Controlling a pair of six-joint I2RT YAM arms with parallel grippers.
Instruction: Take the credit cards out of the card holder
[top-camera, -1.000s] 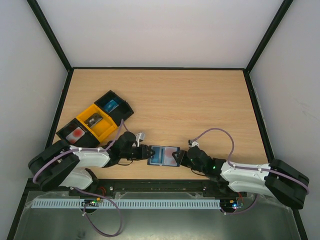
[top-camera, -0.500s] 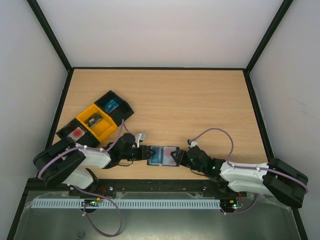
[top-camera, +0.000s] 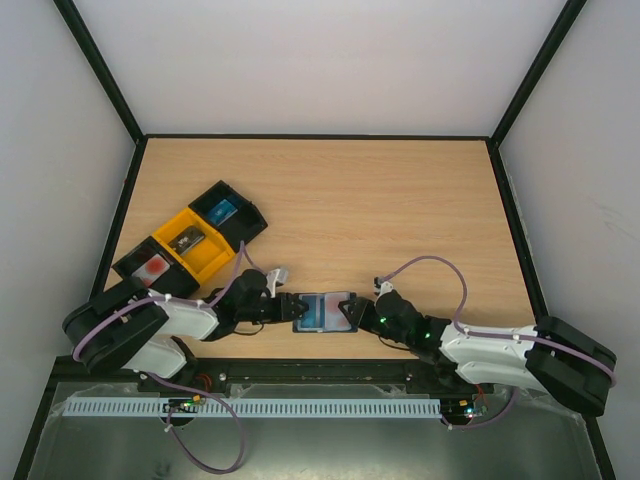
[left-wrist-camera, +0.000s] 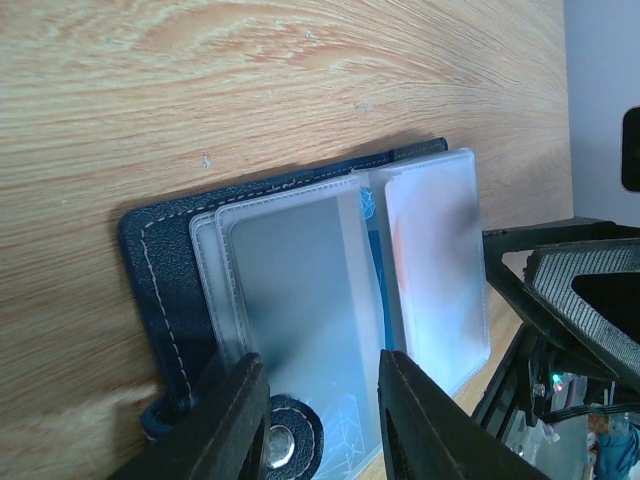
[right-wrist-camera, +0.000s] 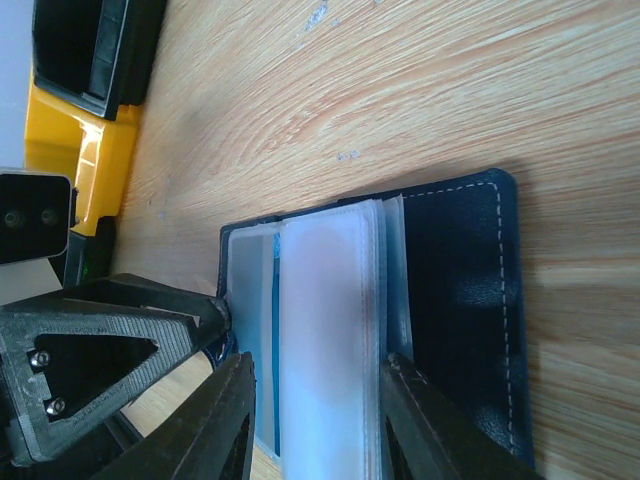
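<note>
Top external view: the opened card holder (top-camera: 327, 311) lies on the desk (top-camera: 400, 200) at lower centre of the frame, between the two arms.
The left gripper (top-camera: 289, 305) is at the holder's left edge and the right gripper (top-camera: 359, 314) at its right edge. In both wrist views the fingers stand apart over that edge. Frosted sleeves fan up from the navy cover, with a blue card (left-wrist-camera: 371, 250) and a pinkish card (left-wrist-camera: 436, 240) inside them. A yellow tray (top-camera: 212, 262) flanked by black trays (top-camera: 252, 218) sits at centre left.
</note>
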